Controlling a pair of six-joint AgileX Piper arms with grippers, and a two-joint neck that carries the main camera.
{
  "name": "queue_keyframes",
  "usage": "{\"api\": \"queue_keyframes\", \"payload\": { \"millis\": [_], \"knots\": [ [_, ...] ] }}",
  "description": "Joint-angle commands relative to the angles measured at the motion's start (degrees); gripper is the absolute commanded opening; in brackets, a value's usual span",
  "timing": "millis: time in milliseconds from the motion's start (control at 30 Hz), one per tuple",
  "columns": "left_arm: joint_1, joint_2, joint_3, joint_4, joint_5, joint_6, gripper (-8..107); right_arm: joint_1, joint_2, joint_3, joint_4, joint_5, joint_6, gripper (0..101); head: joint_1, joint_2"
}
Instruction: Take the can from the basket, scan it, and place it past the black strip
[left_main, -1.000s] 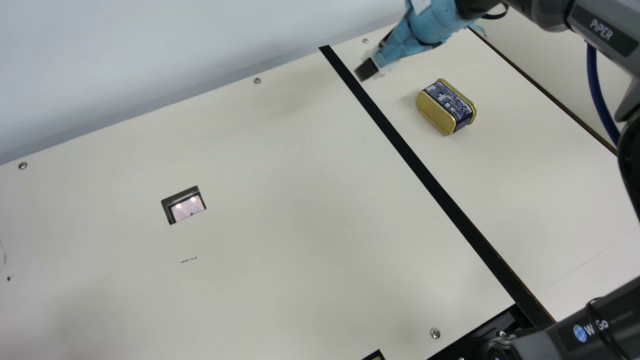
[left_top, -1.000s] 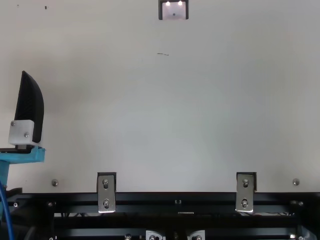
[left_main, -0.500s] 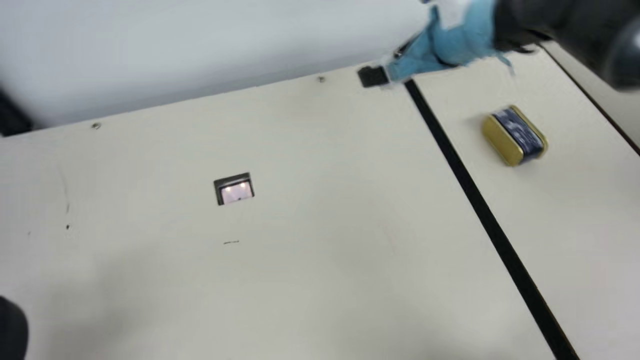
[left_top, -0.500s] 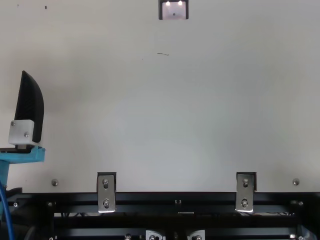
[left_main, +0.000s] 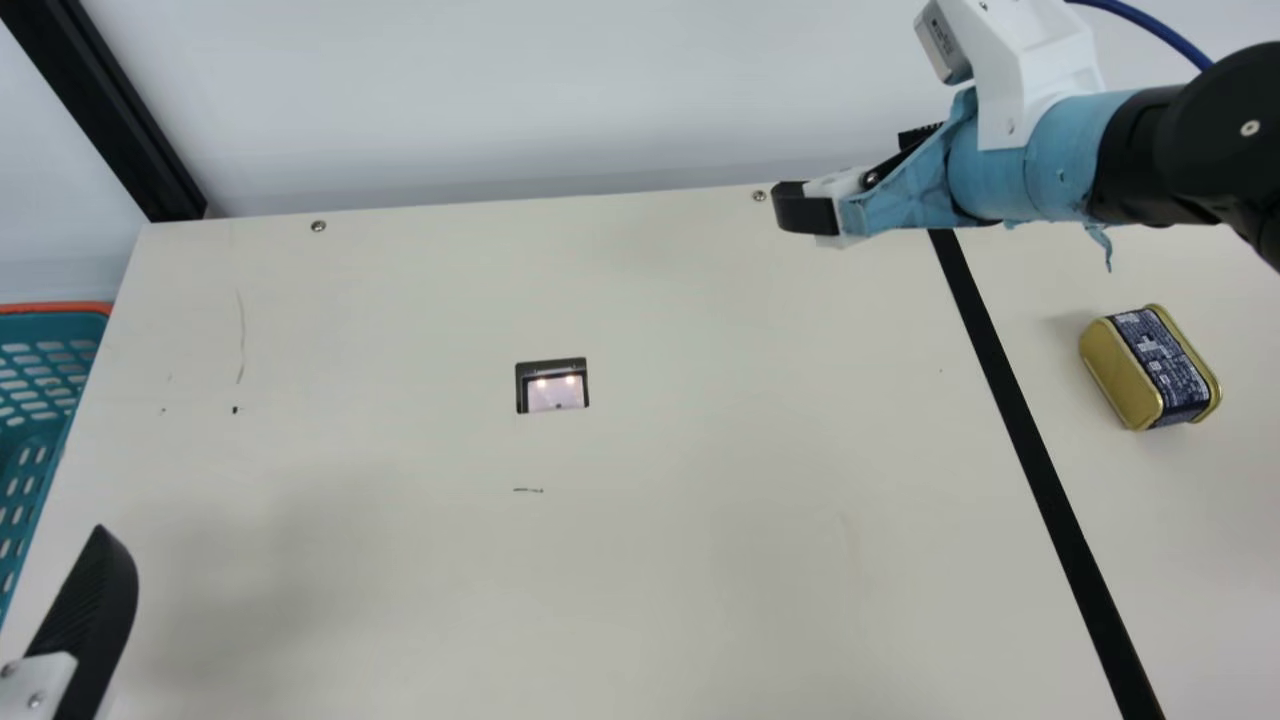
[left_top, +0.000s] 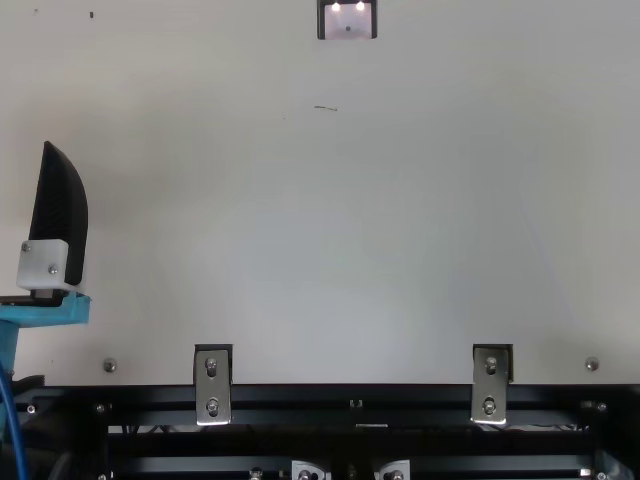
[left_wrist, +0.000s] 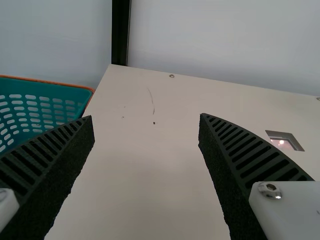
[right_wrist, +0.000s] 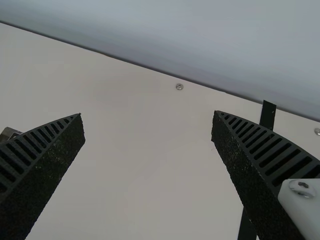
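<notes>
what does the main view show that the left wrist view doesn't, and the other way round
Main view's own: the can lying past the black strip, the strip itself, and the right hand above the table.

Left wrist view's own: the full pair of ribbed fingers on the left hand, apart with bare table between them; the main view catches one of the two.

Both: the teal basket with its orange rim, the small lit window in the table, and the black post at the back corner.
</notes>
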Motion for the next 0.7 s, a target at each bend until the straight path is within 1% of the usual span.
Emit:
{"api": "queue_keyframes", "payload": {
  "millis": [0, 200, 333, 467, 667],
  "knots": [
    [0.0, 0.0, 0.0, 0.0, 0.0, 0.0, 90, 0.4, -0.5, 0.9, -0.2, -0.6, 0.4, 101, -2.3, 0.4],
    [0.0, 0.0, 0.0, 0.0, 0.0, 0.0, 90, 1.7, -2.5, 3.6, -0.5, -2.3, 1.6, 101, -2.3, 0.4],
    [0.0, 0.0, 0.0, 0.0, 0.0, 0.0, 90, 2.5, -4.1, 6.0, -0.6, -4.0, 2.2, 101, -2.3, 0.4],
    [0.0, 0.0, 0.0, 0.0, 0.0, 0.0, 90, 3.4, -6.1, 9.1, -1.6, -6.7, 2.8, 101, -2.3, 0.4],
    [0.0, 0.0, 0.0, 0.0, 0.0, 0.0, 90, 4.5, -10.1, 15.3, -5.8, -11.7, 5.1, 101, -2.3, 0.4]
  ]
}}
